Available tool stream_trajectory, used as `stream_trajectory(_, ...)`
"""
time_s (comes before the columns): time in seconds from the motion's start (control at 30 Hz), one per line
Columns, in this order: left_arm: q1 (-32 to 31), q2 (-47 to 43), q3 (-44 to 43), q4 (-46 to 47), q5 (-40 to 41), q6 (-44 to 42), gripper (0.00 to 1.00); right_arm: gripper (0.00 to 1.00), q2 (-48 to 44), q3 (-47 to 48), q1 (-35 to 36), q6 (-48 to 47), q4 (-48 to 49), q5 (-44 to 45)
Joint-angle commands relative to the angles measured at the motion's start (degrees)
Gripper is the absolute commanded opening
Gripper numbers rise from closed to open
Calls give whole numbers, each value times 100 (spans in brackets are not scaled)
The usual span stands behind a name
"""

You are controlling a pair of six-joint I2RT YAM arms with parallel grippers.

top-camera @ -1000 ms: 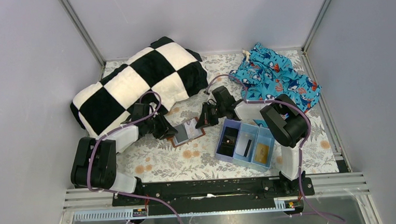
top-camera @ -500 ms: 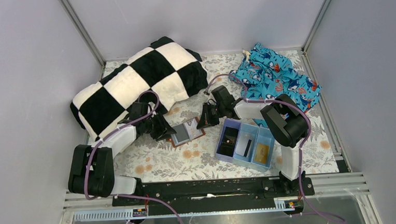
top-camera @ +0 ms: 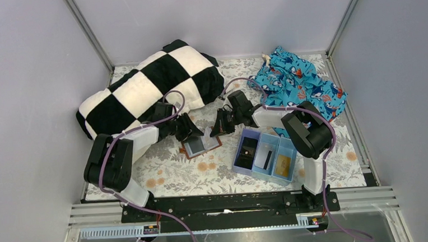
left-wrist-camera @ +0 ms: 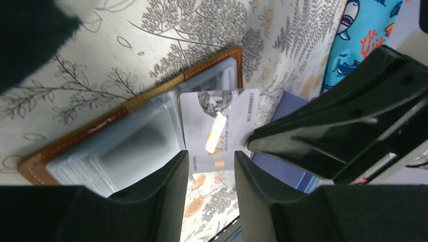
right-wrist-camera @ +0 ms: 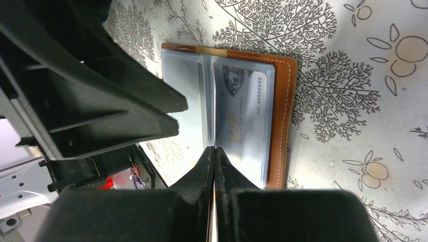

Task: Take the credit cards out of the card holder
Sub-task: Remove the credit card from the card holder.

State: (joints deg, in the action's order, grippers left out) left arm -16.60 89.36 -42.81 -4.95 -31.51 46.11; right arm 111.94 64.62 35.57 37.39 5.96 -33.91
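The card holder (top-camera: 202, 145) lies open and flat on the floral table cover (top-camera: 173, 174), just beside the light blue tray (top-camera: 260, 175) on the tray's left, not touching it. A brown leather border frames its grey-blue pockets. The pale card (left-wrist-camera: 229, 128) sits in the half of the holder nearer the tray. In the left wrist view, its tray-side edge reaches out over the leather border.

The right gripper (right-wrist-camera: 214, 151) comes down between the tray and the holder. Its fingers are pressed together with only a thin seam between them. Their tips meet the pale card at its edge, but it cannot be told whether that edge is caught in the seam.

The left gripper (left-wrist-camera: 209, 159) is on the side of the holder away from the tray, low over it. Its fingers are apart and hold nothing, and one end of the pale card shows through the gap between them. Whether the fingers touch the holder cannot be told.

Inside the tray, the orange-gold card (top-camera: 283, 164) lies flat in the compartment farthest from the holder. A black block (top-camera: 248, 151) sits in the compartment nearest it. The middle compartment holds something pale and dark, too small to make out.

A shark-print cloth (top-camera: 299, 85) lies just beyond the tray's far side. A checkered cushion (top-camera: 148, 94) lies well apart from the tray, past the holder.
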Motion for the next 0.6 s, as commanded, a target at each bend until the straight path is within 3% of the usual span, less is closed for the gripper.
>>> stream_trajectory(0.0,8,295,-262,303,-62,40,42,0,108,208,19,153,274,-260)
stream_trajectory(0.17,8,465,-230,353,-46,44,42,1,184,224,27,283,400,-362)
stream_trajectory(0.57,17,554,-121,476,-136,100,42,19,503,392,148,375,472,-486)
